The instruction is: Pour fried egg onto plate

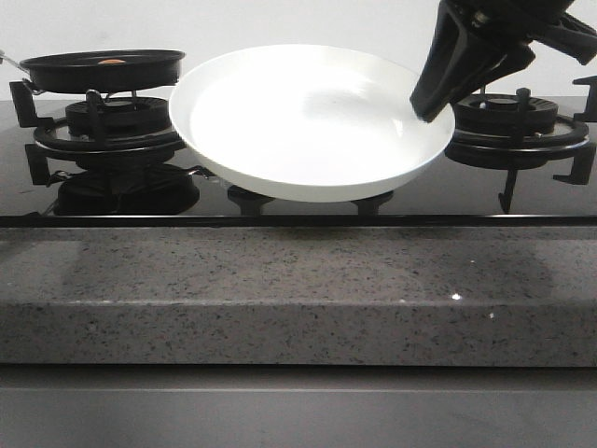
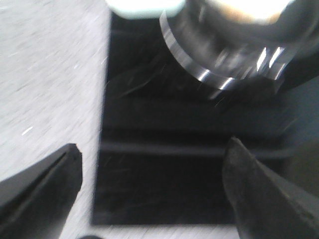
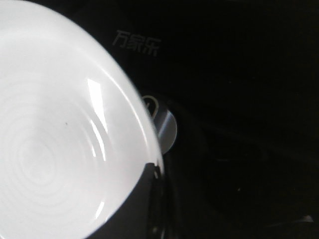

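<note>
The white plate (image 1: 298,121) hangs tilted above the middle of the black hob, its hollow facing the camera. My right gripper (image 1: 424,110) is shut on the plate's right rim. The right wrist view shows the plate (image 3: 50,139) with a dark finger (image 3: 149,199) over its edge. The fried egg (image 1: 112,62) shows as an orange spot in the black frying pan (image 1: 103,73), which sits on the far left burner. My left gripper (image 2: 154,149) is open and empty above the hob's glass edge; it is out of the front view.
Black burner grates stand at the left (image 1: 103,131) and right (image 1: 522,131) of the hob. A metal knob (image 2: 224,55) sits on the black glass (image 2: 159,174), another near the plate (image 3: 167,129). The grey granite counter (image 1: 298,280) runs along the front.
</note>
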